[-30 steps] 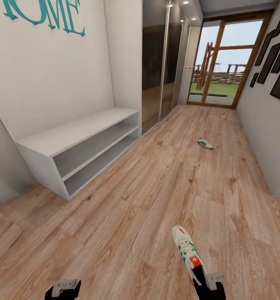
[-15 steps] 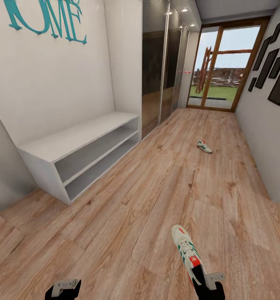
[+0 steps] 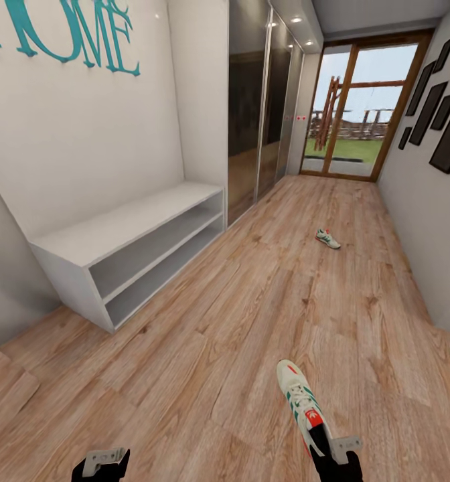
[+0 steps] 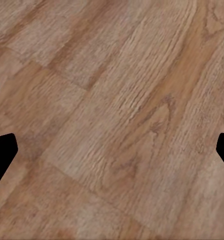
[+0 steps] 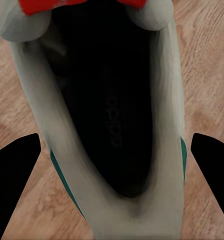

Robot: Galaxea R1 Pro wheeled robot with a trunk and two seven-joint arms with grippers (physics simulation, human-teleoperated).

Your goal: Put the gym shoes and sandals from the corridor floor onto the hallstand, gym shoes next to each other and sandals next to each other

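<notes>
The right gripper (image 3: 337,455) sits at the heel end of the near gym shoe (image 3: 301,404), which points away from the robot down the corridor floor (image 3: 252,321); my reading is that the shoe is being carried by its heel so that the toe leads when it goes onto a shelf. In the right wrist view the two dark fingers (image 5: 14,172) stand wide at either side of the shoe's heel opening, with the dark insole and the red-orange tongue patch straight ahead, but that view does not settle whether the jaws are clenched on the heel or merely bracketing it, so I cannot tell. The left gripper (image 3: 99,463) hangs low over bare planks with nothing in it; the left wrist view shows its fingertips (image 4: 2,152) far apart and only wood grain between them, so its jaws are released, probably kept free for another shoe. The head view adds what neither wrist camera gives: the second gym shoe (image 3: 328,238) lies well down the corridor toward the glass door (image 3: 349,107), and a white two-shelf bench (image 3: 131,251) stands against the left wall under teal lettering (image 3: 57,30). It has an upper shelf above a lower one, so it may be the hallstand meant
</notes>
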